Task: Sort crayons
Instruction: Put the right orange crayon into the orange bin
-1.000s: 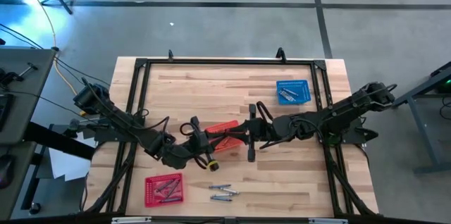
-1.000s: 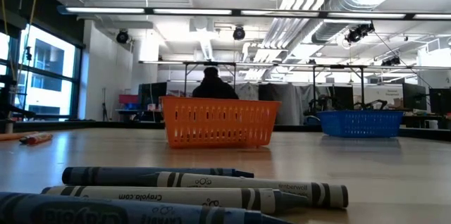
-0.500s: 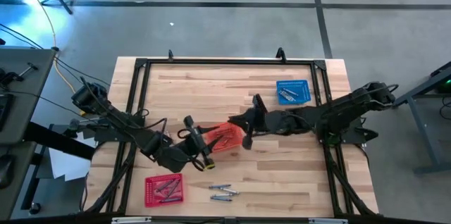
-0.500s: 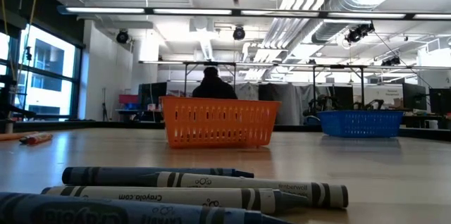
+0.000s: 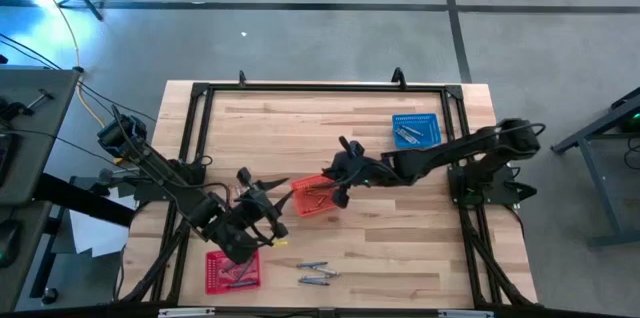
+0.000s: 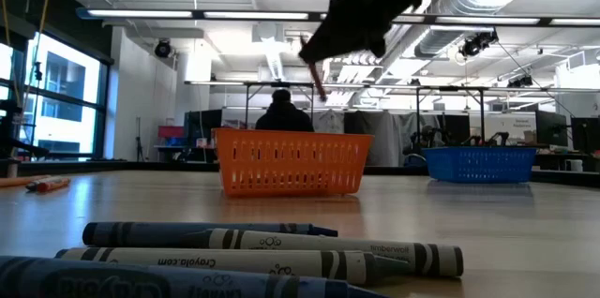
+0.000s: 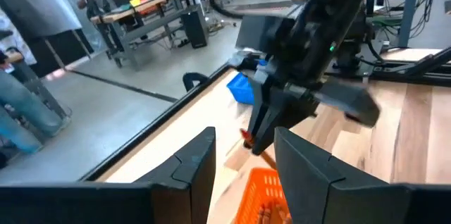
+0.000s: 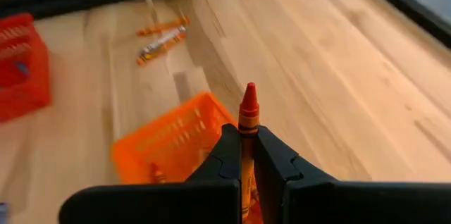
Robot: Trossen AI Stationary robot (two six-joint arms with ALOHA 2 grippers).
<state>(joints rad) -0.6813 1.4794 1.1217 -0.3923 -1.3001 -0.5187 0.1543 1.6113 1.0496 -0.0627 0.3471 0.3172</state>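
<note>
My right gripper (image 8: 243, 136) is shut on a red-orange crayon (image 8: 248, 104) and hangs above the orange mesh basket (image 5: 312, 198) at mid-table; the low view shows it (image 6: 366, 7) high over that basket (image 6: 291, 162). My left gripper (image 7: 244, 139) stands open and empty, to the left of the basket (image 5: 268, 190), facing the right gripper. Several grey-blue crayons (image 5: 315, 273) lie near the front edge. More crayons lie in the red basket (image 5: 232, 268) and the blue basket (image 5: 415, 130). My right gripper pinches the crayon's wrapped shaft (image 8: 246, 124) between its two fingers. The crayon lies across the fingers, and its pointed tip (image 8: 249, 96) sticks out past the fingertips. The fingers slant down from the table's right side, and the crayon (image 6: 317, 78) hangs clear above the orange basket.
Black frame rails (image 5: 320, 88) run along the table's edges. Two red-orange crayons (image 8: 162, 35) lie loose on the wood left of the orange basket. A person (image 6: 284, 111) sits in the room behind the table.
My right gripper has swung down with the crayon, tipping downward until it hangs over the orange basket; it has come into the low view from above. My left gripper has drawn back from the crayon toward the table's near left.
</note>
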